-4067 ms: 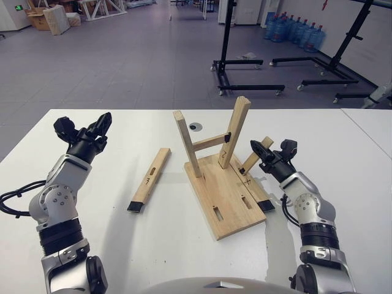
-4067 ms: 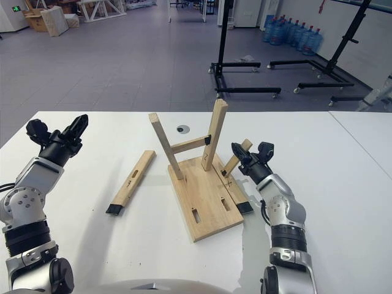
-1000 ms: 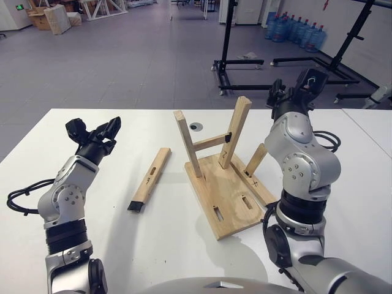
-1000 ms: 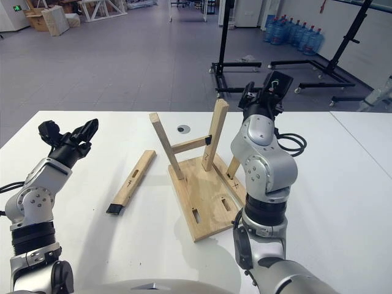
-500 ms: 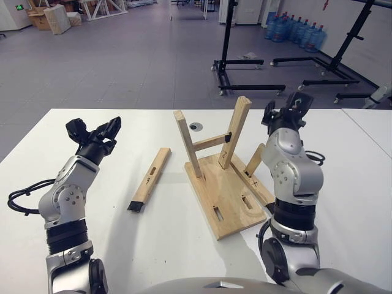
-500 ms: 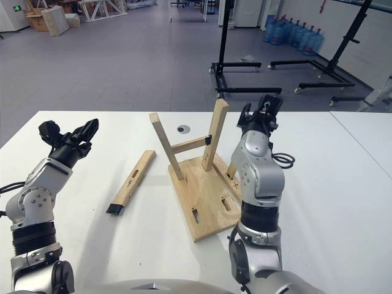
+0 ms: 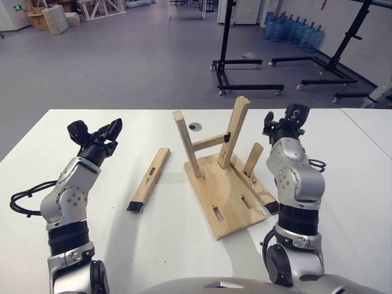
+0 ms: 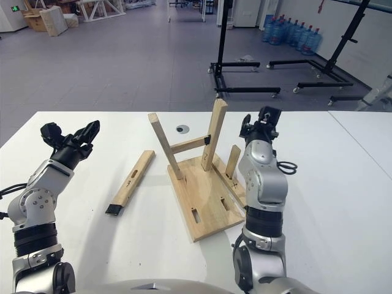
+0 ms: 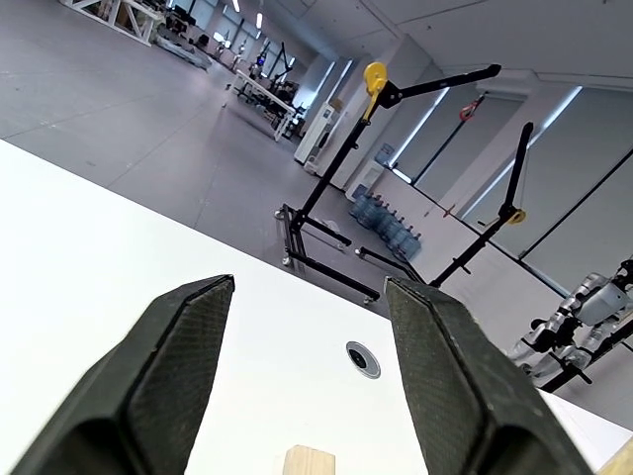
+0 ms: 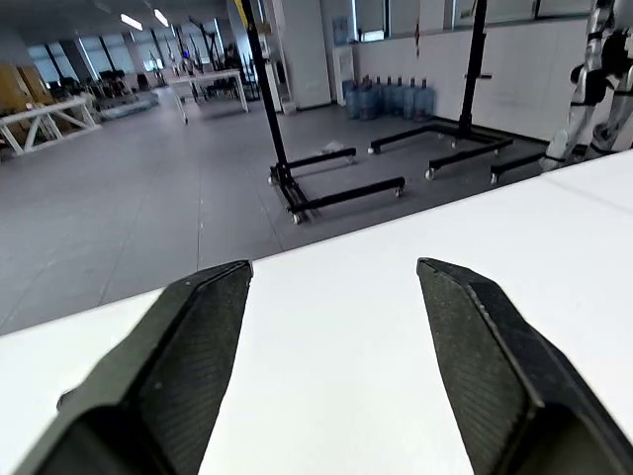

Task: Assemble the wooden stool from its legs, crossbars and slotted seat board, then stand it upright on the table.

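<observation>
Pale wood makes up the half-built stool at the centre of the left eye view: the slotted seat board [image 7: 228,199] lies flat on the white table [image 7: 153,245], with two legs standing up from its far end, a shorter one [image 7: 187,144] to the left and a taller one [image 7: 236,131] to the right, both tilted and joined by a crossbar [image 7: 210,143]. A short wooden piece [image 7: 252,160] rises at a slant from a leg lying along the board's right side. A loose leg [image 7: 149,179] with a black foot cap lies flat on the table left of the board, apart from it. The left gripper [image 7: 97,128] is held above the table at the left of the frame, fingers spread and empty. The right gripper [image 7: 285,115] is raised at the right of the frame, just beyond the short piece, jaws apart and holding nothing.
</observation>
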